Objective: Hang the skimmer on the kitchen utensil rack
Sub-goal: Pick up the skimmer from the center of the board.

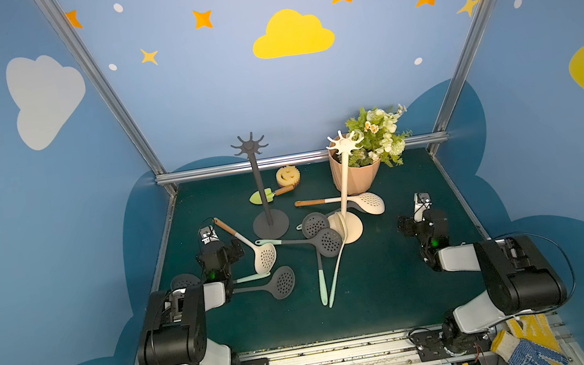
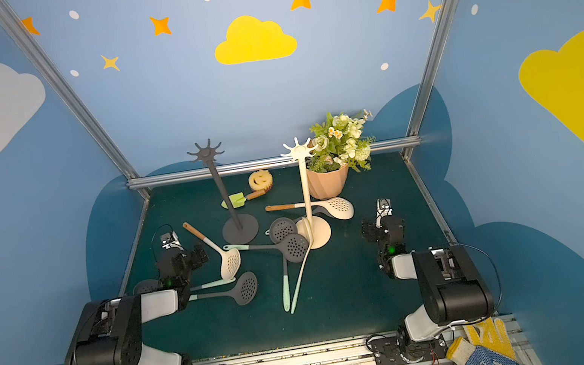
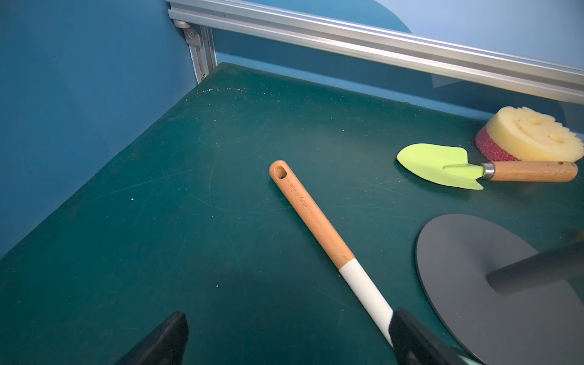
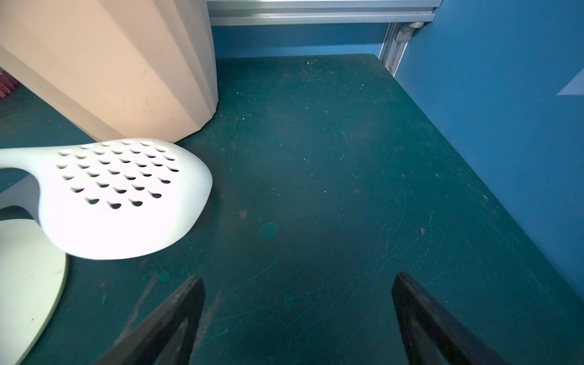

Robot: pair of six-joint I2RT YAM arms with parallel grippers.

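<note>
Several skimmers lie loose on the green table (image 1: 398,285). A cream one with a wooden handle (image 1: 264,257) (image 3: 311,218) lies just ahead of my left gripper (image 1: 221,242) (image 3: 289,316). That gripper is open, and its white shaft runs under one fingertip (image 3: 407,328). A second cream skimmer (image 1: 371,202) (image 4: 120,196) lies beside the cream rack (image 1: 344,179). Dark grey skimmers (image 1: 282,281) (image 1: 327,241) lie mid-table. The dark grey rack (image 1: 257,181) (image 3: 474,271) stands upright with bare hooks, as does the cream one. My right gripper (image 1: 420,212) (image 4: 297,278) is open over bare table.
A peach flower pot (image 1: 355,177) (image 4: 110,63) stands at the back right behind the cream rack. A smiley sponge (image 1: 287,175) (image 3: 531,136) and a green trowel (image 1: 264,195) (image 3: 442,166) lie behind the dark rack. Blue walls and an aluminium frame (image 1: 279,161) close in the table.
</note>
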